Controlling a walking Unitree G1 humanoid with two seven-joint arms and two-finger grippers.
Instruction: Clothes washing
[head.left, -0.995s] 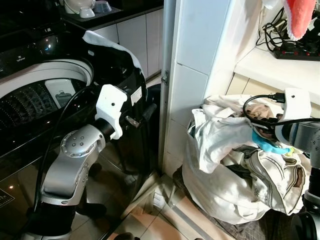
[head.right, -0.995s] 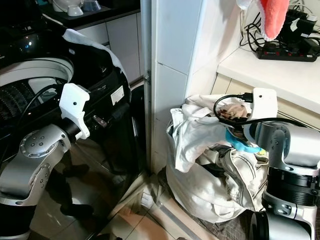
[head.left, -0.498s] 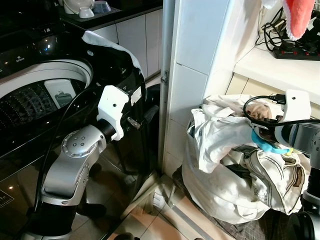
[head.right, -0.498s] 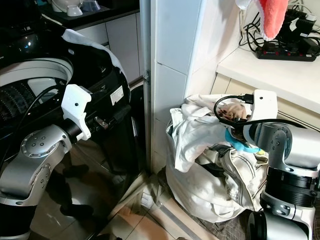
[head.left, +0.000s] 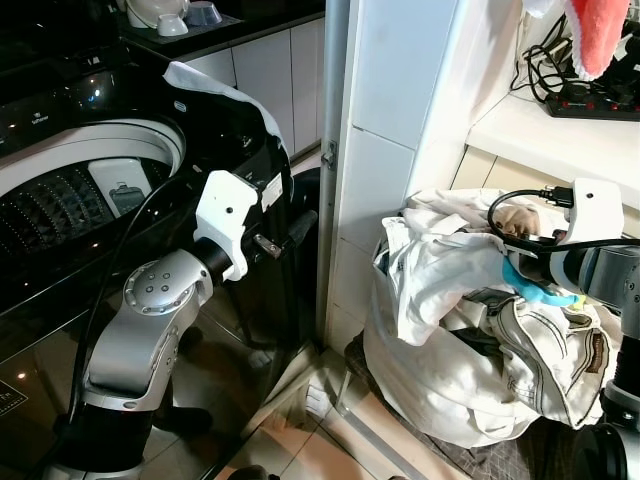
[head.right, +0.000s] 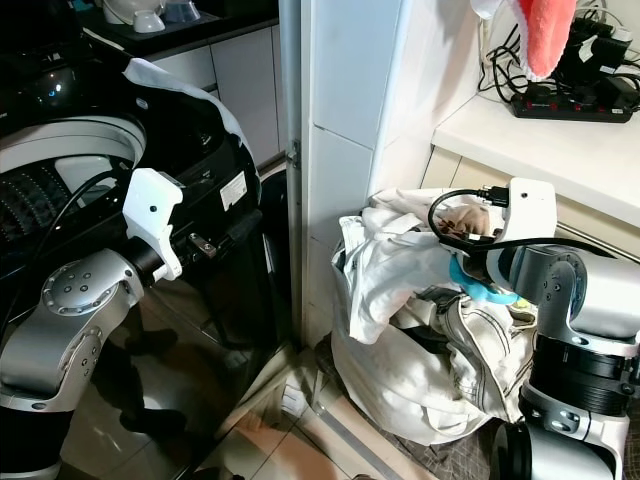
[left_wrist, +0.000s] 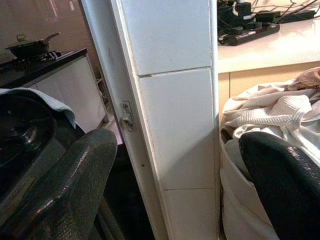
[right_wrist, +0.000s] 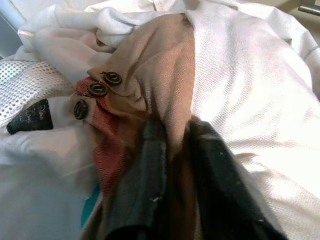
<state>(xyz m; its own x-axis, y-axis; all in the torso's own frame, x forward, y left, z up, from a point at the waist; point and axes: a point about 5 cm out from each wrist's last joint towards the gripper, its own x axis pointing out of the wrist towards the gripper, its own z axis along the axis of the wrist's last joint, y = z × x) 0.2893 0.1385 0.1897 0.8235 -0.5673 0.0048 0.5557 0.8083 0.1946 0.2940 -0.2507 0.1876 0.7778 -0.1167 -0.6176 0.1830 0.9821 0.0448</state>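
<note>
A heap of mostly white laundry (head.left: 440, 330) lies in a pale bag on the floor by the wall. My right gripper (right_wrist: 175, 150) is pushed into the top of the heap, shut on a tan and rust garment (right_wrist: 150, 75) with three dark buttons; its fingers (right_wrist: 150, 165) pinch a fold of the cloth. From the head, that gripper (head.left: 518, 246) sits under its white wrist block. The black top-loading washing machine (head.left: 60, 200) stands at the left with its drum uncovered. My left gripper (head.left: 295, 228) hovers open beside the machine's front corner, holding nothing.
A white tiled pillar (head.left: 385, 150) stands between machine and laundry. A white cloth (head.left: 215, 85) drapes over the machine's back corner. Above the heap is a counter (head.left: 540, 130) with a power strip (head.left: 590, 100) and a hanging pink cloth (head.left: 595, 35). A teal item (head.left: 525, 285) lies in the heap.
</note>
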